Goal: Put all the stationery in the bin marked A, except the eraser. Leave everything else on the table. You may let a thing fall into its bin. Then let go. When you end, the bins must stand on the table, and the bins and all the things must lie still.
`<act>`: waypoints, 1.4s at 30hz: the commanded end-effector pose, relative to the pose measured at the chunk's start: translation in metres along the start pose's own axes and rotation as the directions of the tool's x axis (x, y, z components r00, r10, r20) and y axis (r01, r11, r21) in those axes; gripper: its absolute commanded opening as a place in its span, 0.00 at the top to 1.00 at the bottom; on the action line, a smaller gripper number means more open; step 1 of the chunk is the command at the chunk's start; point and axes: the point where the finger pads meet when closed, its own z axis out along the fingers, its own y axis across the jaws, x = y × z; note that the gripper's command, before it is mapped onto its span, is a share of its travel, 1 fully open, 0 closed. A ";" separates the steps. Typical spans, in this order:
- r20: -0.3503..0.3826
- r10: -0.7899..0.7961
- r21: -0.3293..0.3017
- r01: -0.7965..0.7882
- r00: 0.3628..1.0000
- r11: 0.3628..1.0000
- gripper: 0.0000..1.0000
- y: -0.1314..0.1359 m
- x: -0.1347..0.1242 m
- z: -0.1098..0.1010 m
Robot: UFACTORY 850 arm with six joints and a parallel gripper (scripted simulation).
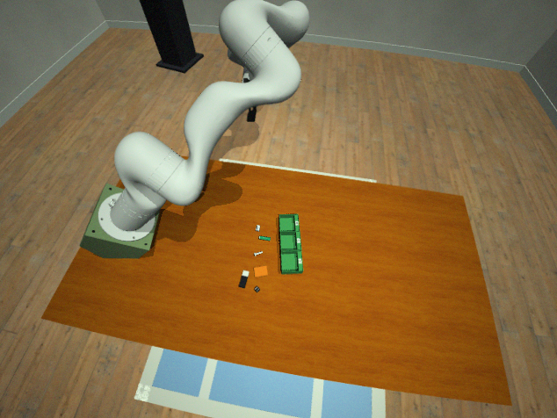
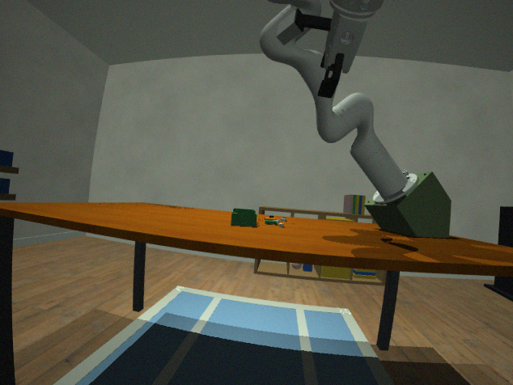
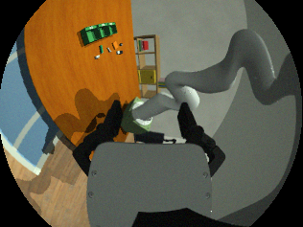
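A row of three green bins (image 1: 290,243) (image 2: 243,217) (image 3: 98,34) stands mid-table; its small white labels are too small to read. Left of it lie a small white item (image 1: 257,227), a green marker (image 1: 264,238), a small grey-white piece (image 1: 257,254), an orange note pad (image 1: 260,270), a black-and-white block (image 1: 243,278) and a tiny black item (image 1: 256,289). In the wrist view these items (image 3: 108,50) show only as specks. My gripper (image 2: 308,61) (image 3: 151,108) is open and empty, high above the table near the arm's base end. The arm mostly hides it in the top view.
The arm's green base (image 1: 119,234) (image 2: 414,211) stands midway along the table's left edge. A blue and white mat (image 1: 251,386) lies on the floor by the front edge. A shelf (image 2: 315,213) with books stands behind the table.
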 end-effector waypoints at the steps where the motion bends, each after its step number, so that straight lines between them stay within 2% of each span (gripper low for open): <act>1: 0.000 0.000 0.001 0.000 1.000 1.000 0.00 0.000 0.000 0.000; 17: 0.000 0.000 0.001 0.000 1.000 1.000 0.00 0.000 0.000 0.000; 18: 0.000 0.000 0.001 0.000 1.000 1.000 0.93 -0.008 -0.001 0.002; 32: 0.000 0.001 0.001 -0.001 1.000 1.000 0.93 -0.120 -0.013 0.031; 34: 0.000 0.001 0.001 -0.001 1.000 1.000 0.93 -0.120 -0.013 0.031; 38: 0.000 0.001 0.001 -0.001 1.000 1.000 0.93 -0.149 -0.016 0.038; 42: 0.000 0.001 0.001 -0.001 1.000 1.000 0.93 -0.149 -0.016 0.038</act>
